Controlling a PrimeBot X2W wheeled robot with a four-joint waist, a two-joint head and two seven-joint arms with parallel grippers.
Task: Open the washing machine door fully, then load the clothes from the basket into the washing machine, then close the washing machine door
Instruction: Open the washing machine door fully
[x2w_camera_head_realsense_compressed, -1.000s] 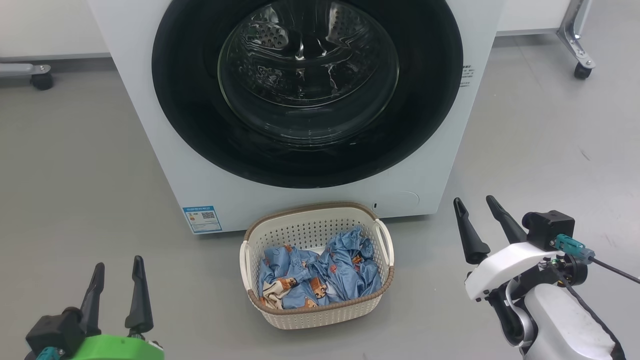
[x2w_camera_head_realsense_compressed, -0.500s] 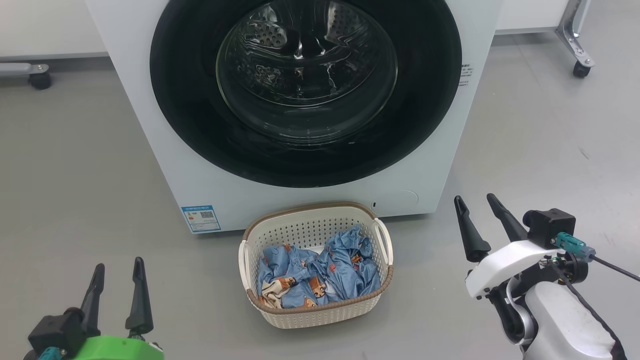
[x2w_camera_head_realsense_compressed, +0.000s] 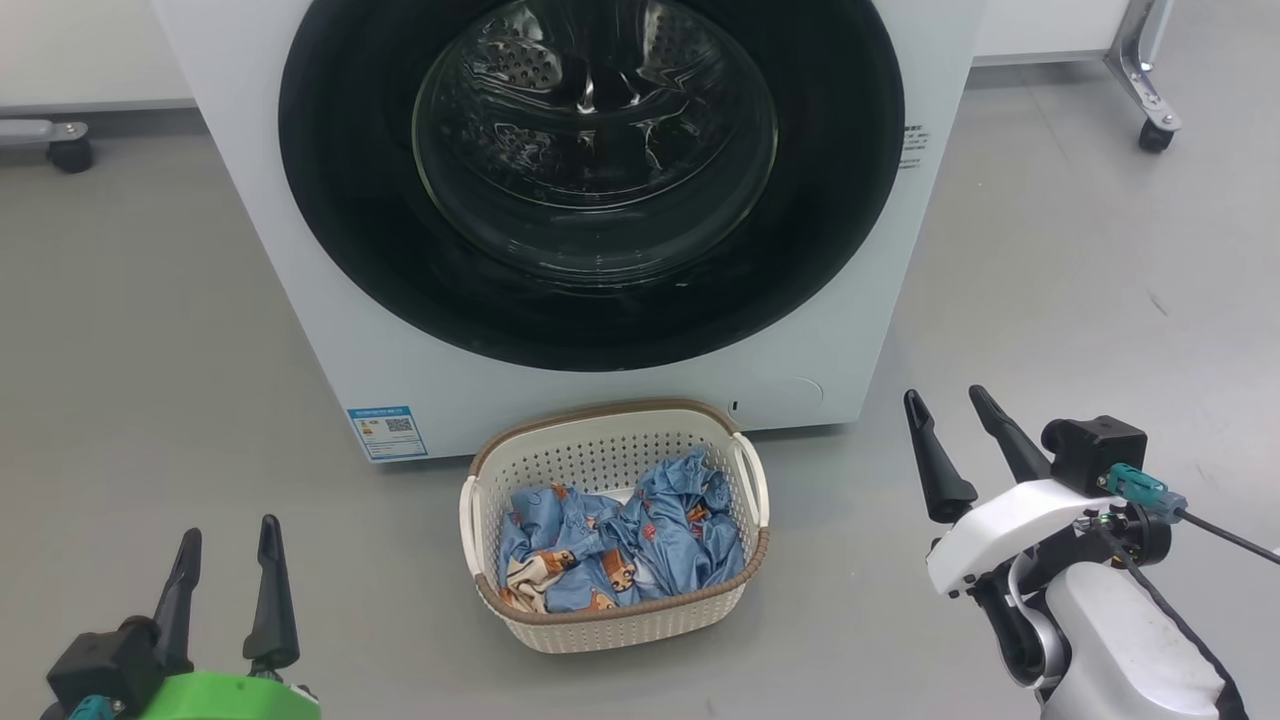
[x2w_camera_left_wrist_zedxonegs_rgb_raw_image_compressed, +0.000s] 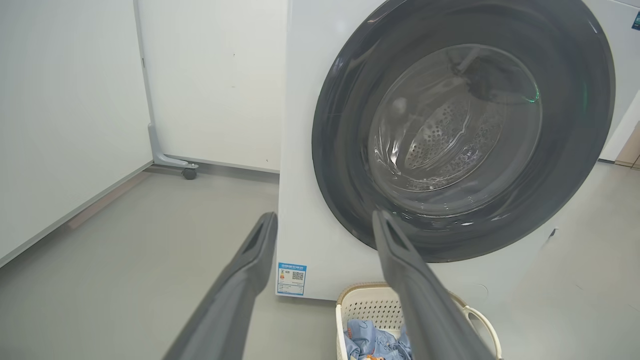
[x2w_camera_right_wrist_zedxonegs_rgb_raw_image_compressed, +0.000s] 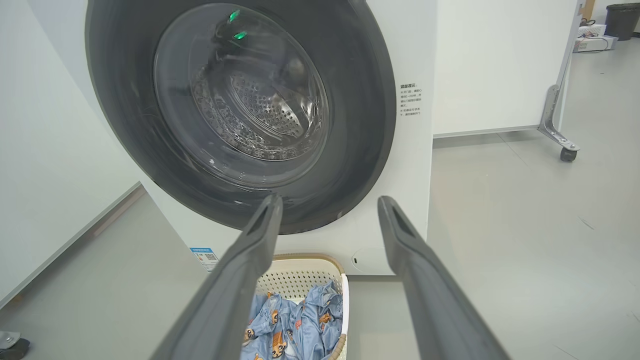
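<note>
Door (x2w_camera_head_realsense_compressed: 590, 170) is sitting shut on the washer (x2w_camera_head_realsense_compressed: 300, 330), basket (x2w_camera_head_realsense_compressed: 600, 410) of clothes (x2w_camera_head_realsense_compressed: 640, 540) standing on the floor just in front. Left claw (x2w_camera_head_realsense_compressed: 229, 530) and right claw (x2w_camera_head_realsense_compressed: 943, 395) are hanging spread and empty, well apart from the door. I'm aiming to hook one finger behind the door's edge and swing it wide, clearing the basket.

Grey floor (x2w_camera_head_realsense_compressed: 150, 330), wheeled white partitions (x2w_camera_left_wrist_zedxonegs_rgb_raw_image_compressed: 215, 85)

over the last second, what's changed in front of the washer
The head camera swung a little, so the whole picture slid left; no thing moved. Nothing was taken or let go. The washing machine door stays shut, the clothes lie in the basket, and the left gripper and right gripper stay open, empty.
</note>
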